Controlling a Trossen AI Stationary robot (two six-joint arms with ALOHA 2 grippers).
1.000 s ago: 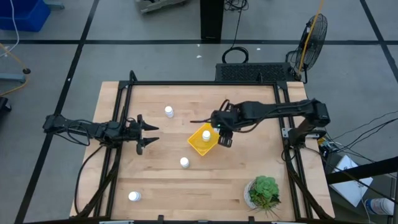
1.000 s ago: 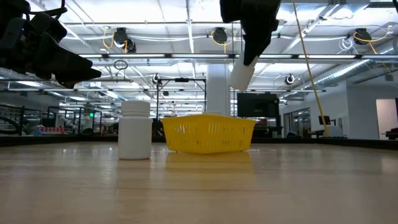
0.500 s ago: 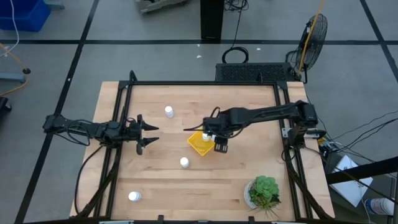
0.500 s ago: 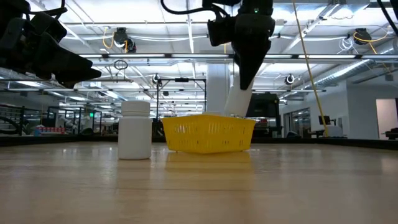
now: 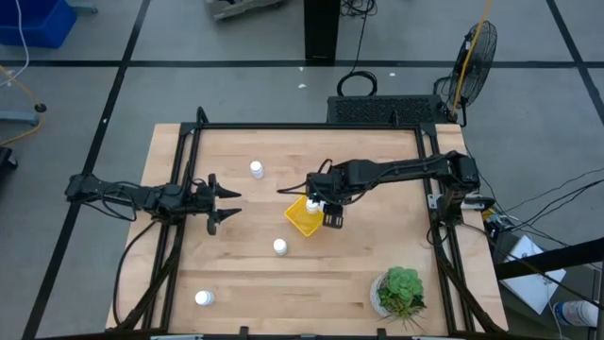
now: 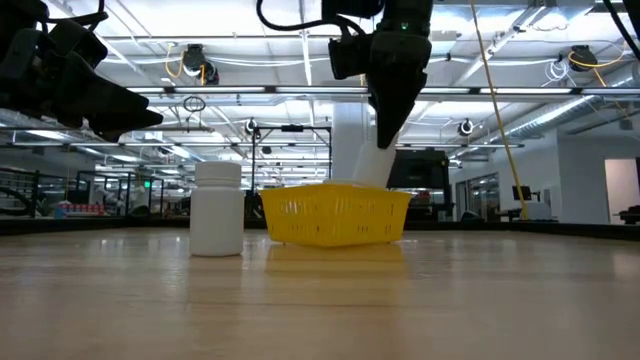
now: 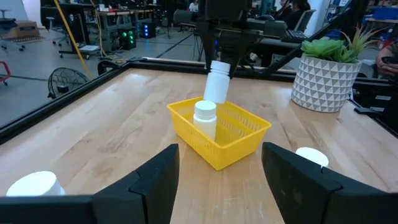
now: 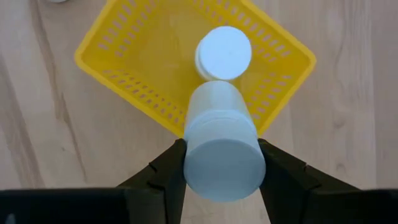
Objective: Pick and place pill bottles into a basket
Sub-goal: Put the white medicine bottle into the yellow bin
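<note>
My right gripper (image 5: 326, 210) is shut on a white pill bottle (image 7: 217, 81) above the yellow basket (image 5: 304, 219). The held bottle tilts, and its lower end (image 6: 368, 172) is at the height of the basket's rim. A second bottle (image 8: 224, 52) stands upright on its base inside the basket. Three more bottles stand on the table: one far (image 5: 256, 170), one nearer the front (image 5: 279, 247), one near the front left (image 5: 203, 298). My left gripper (image 5: 222, 203) hangs open and empty over the table's left side. My right gripper pinches the bottle's upper end (image 8: 219, 163) between its two fingers (image 8: 171, 168), one on each side of the round wall. The fingers come from above, pointing down. The bottle hangs tilted below them, clear of the table, beside the standing bottle.
A white patterned pot with a green plant (image 5: 400, 291) stands at the table's front right. A dark frame (image 5: 302, 127) runs along the table's far edge and sides. Bare wood (image 5: 349, 264) lies in front of the basket.
My right gripper has gone down and a little toward the table's left with the bottle. The bottle's lower end, well above the basket a second ago, now reaches the basket's rim. The bottle stays tilted in the hold.
</note>
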